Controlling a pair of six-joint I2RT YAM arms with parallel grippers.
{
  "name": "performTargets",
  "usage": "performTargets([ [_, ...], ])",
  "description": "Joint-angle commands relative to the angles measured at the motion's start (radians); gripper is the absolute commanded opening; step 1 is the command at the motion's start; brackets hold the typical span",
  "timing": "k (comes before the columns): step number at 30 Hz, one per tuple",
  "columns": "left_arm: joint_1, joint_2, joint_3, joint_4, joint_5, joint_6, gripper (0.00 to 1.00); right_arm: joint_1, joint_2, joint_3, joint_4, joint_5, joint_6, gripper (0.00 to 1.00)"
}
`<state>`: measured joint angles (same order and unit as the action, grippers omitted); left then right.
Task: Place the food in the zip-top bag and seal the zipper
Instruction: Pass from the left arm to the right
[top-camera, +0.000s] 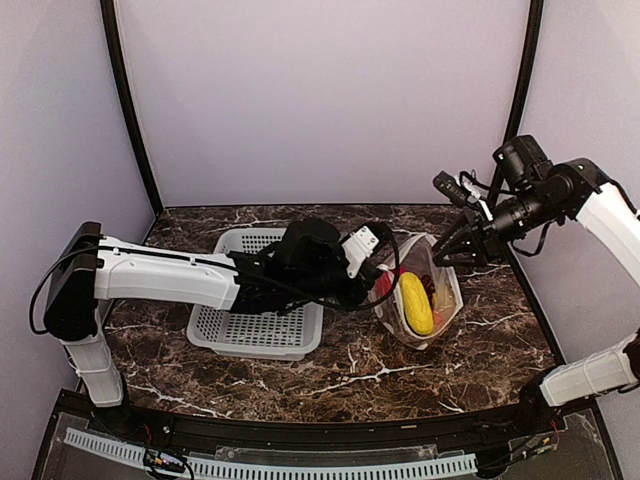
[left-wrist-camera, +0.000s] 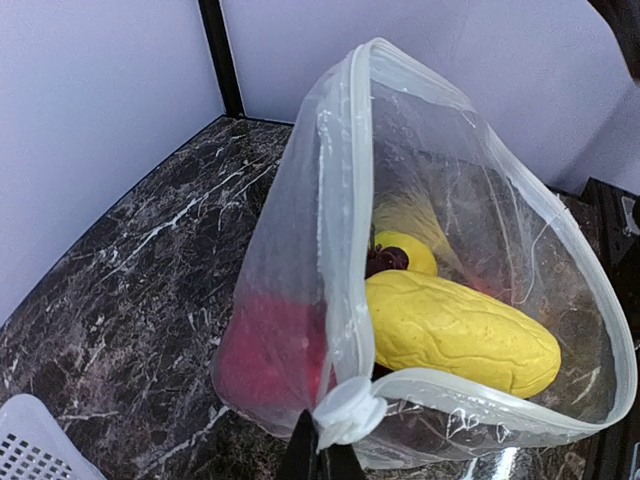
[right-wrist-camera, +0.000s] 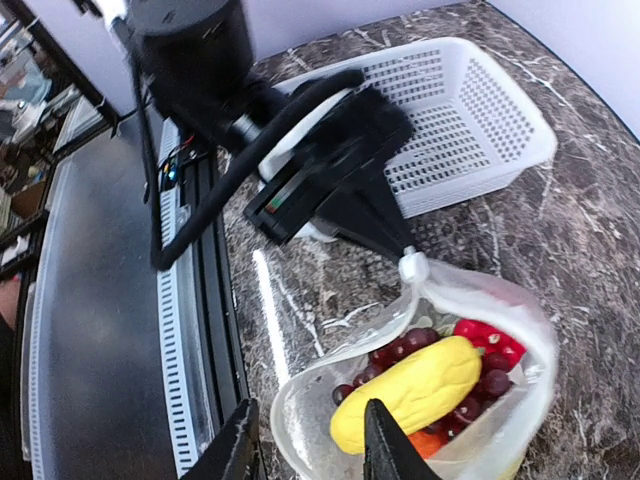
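Top external view, entries by size.

**Hazards**
- Zip-top bag: sits on the table just right of the basket, mouth gaping upward.
  - Left gripper is pinched tight on one bunched corner of the mouth.
  - Right gripper hovers by the opposite rim, fingers apart, holding nothing.
  - Risk: with only one corner held, the floppy bag may slump or tip.
- The food: yellow corn, red pepper and grapes are all inside the bag.
  - Risk: the corn lies high and may keep the mouth from closing.
- Zipper: unsealed, bowed wide.
  - Risk: the bunched corner may seal crooked.

**Surroundings**
- Marble table.
- Grey basket: the left arm lies across it, blocking the approach to the bag from the left.
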<state>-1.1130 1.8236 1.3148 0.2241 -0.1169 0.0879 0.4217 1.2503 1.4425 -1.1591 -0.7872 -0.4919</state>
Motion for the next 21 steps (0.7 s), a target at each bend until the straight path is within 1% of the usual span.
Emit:
performTargets([
  [1,0.026,-0.105,0.043,-0.047,0.034,-0.186,0.01,0.083,-0.044,-0.108,-0.052,0.03,-0.105,0.38],
  [4,0.048,-0.138,0.053,-0.062,0.095,-0.253,0.01,0.143,-0.07,-0.163,-0.074,0.082,-0.125,0.42],
  [6,0.052,-0.167,0.052,-0.071,0.111,-0.288,0.01,0.167,-0.091,-0.191,-0.078,0.124,-0.135,0.46],
  [8,0.059,-0.181,0.04,-0.072,0.113,-0.295,0.01,0.18,-0.116,-0.221,-0.058,0.158,-0.138,0.52],
  [10,0.067,-0.181,0.032,-0.076,0.155,-0.304,0.01,0.186,-0.138,-0.255,-0.004,0.187,-0.136,0.56],
  [15,0.068,-0.185,0.023,-0.072,0.203,-0.325,0.01,0.193,-0.12,-0.271,0.099,0.224,-0.127,0.58],
  [21,0.068,-0.199,0.004,-0.08,0.206,-0.311,0.01,0.205,-0.065,-0.261,0.175,0.281,-0.109,0.57],
])
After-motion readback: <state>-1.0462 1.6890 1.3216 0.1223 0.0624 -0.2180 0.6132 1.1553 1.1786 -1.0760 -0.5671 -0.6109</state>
